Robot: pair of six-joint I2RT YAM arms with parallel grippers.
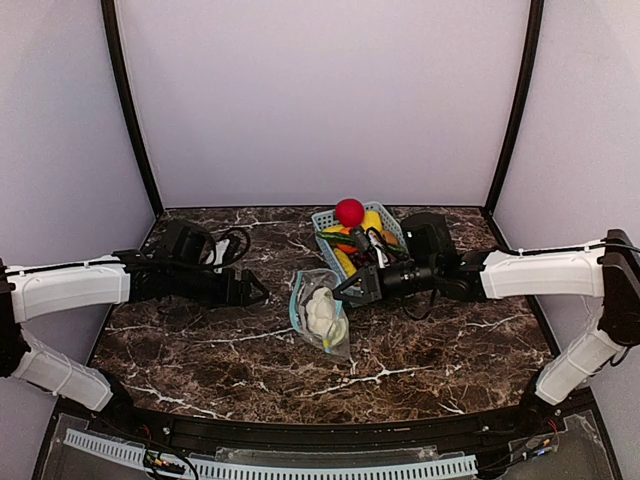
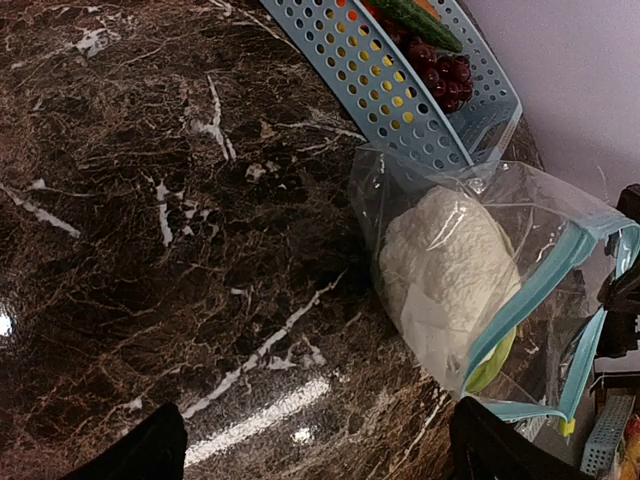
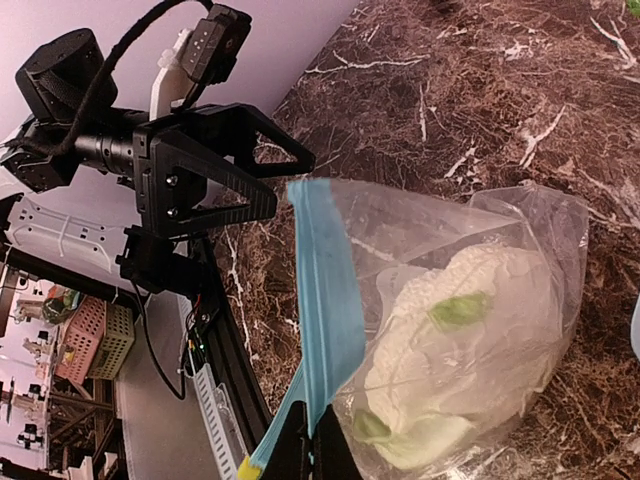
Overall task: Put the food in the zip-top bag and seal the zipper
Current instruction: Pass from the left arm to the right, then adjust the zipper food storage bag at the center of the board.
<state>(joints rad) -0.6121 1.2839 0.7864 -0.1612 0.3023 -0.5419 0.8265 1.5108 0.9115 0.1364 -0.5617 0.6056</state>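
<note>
The clear zip-top bag (image 1: 322, 312) lies on the marble table in front of the basket. The white cauliflower (image 1: 324, 311) is inside it, with light-green parts (image 3: 460, 308) showing through the plastic. My right gripper (image 1: 345, 290) is shut on the light-blue zipper (image 3: 325, 300) and holds that edge up; in its wrist view the gripper (image 3: 312, 450) pinches the strip near its yellow end. My left gripper (image 1: 250, 290) is open and empty, just left of the bag (image 2: 470, 270); in its wrist view the gripper (image 2: 325, 460) has its fingers wide apart. I cannot pick out the banana for sure.
A light-blue lattice basket (image 1: 330, 222) stands behind the bag with a red ball fruit (image 1: 349, 211), yellow pieces, dark grapes (image 2: 440, 75) and a green piece. Grey walls close the back and sides. Dark cables lie at the far left (image 1: 232, 245).
</note>
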